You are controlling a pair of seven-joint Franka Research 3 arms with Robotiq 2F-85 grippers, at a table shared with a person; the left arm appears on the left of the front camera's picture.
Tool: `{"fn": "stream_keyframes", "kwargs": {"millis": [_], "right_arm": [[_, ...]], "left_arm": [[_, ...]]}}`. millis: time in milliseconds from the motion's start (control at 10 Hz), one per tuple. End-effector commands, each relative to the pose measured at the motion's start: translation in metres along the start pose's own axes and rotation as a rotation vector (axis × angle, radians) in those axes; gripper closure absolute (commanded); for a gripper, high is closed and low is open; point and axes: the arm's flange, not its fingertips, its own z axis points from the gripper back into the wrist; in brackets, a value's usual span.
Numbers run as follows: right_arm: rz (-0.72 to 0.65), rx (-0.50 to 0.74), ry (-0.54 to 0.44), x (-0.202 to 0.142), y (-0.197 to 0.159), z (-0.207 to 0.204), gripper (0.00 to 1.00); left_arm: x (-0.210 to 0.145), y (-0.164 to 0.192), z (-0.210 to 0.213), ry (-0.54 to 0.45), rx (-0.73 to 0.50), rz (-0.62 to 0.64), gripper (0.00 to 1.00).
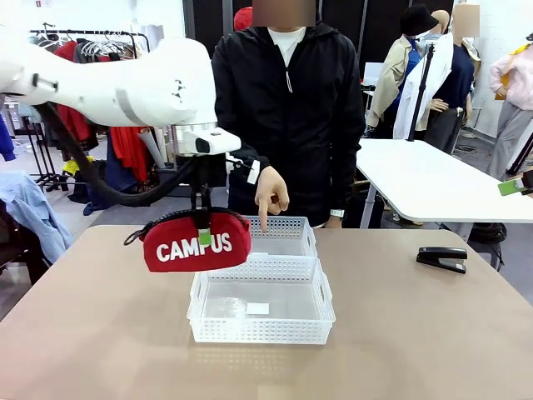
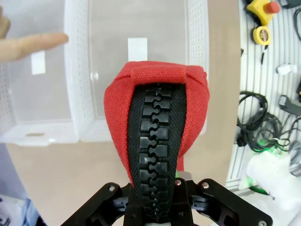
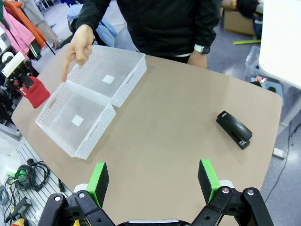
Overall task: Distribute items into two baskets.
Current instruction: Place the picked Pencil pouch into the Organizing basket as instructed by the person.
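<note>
place: robot lab | evidence: clothes rack (image 1: 100,42), white table (image 1: 433,183), cables (image 2: 254,126)

right end effector (image 3: 154,176) gapes over the table (image 3: 178,117); stapler (image 3: 233,129) lies well apart from two baskets (image 3: 94,96).

- The table (image 1: 433,333) has a plain tan top with rounded corners.
- The near basket (image 1: 260,332), white with perforated walls, stands at the middle of the table, with a small white label on its floor.
- The far basket (image 1: 306,240), a match for it, sits just behind on the person's side, and their long walls touch.
- A black stapler (image 1: 442,258) lies flat toward the far right, well apart from both baskets.
</note>
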Motion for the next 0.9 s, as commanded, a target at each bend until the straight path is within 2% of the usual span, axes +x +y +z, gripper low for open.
{"fn": "stream_keyframes", "kwargs": {"millis": [0,200,600,800], "right_arm": [[0.002,0.012,-0.011,0.001,0.0,0.0,0.0],[0.002,0.012,-0.011,0.001,0.0,0.0,0.0],[0.002,0.012,-0.011,0.001,0.0,0.0,0.0],[0.002,0.012,-0.011,0.001,0.0,0.0,0.0]], "left_arm": [[0.019,0.012,0.0,-0.004,0.023,-0.073,1.0],[0.041,0.011,-0.015,0.006,0.027,-0.101,1.0],[0.063,0.001,-0.044,-0.053,0.018,-0.095,1.0],[0.081,0.0,-0.052,-0.031,0.041,-0.103,1.0]]}}
